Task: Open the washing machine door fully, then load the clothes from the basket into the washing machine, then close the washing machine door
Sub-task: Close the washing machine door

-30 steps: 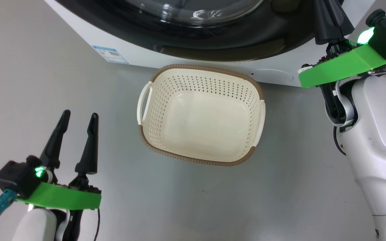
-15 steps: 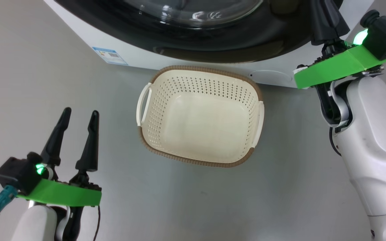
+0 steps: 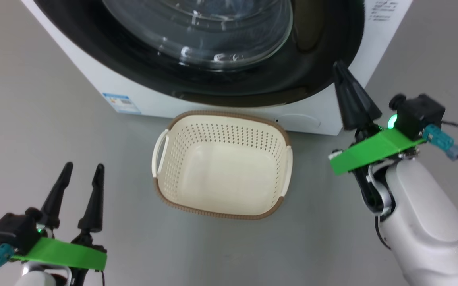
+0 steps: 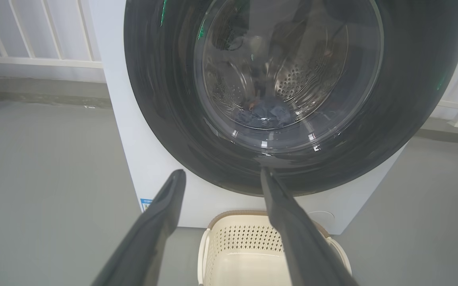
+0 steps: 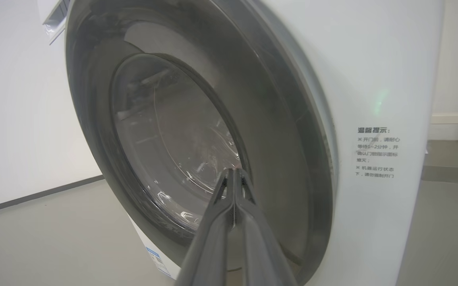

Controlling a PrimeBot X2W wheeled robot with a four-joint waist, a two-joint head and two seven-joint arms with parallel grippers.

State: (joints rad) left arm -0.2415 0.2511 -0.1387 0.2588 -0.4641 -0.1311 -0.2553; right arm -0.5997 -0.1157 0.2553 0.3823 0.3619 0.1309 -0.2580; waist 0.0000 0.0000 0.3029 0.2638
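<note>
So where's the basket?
In the head view, the basket sits on the floor in the middle, just in front of the washing machine, between the left gripper and the right gripper.

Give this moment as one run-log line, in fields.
washing machine door: closed | basket: empty | clothes: inside drum | left gripper: open, empty | right gripper: shut, at door rim

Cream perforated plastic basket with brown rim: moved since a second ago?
No. The head camera shifted; the basket keeps its place against the blue label sticker on the white washing machine.
</note>
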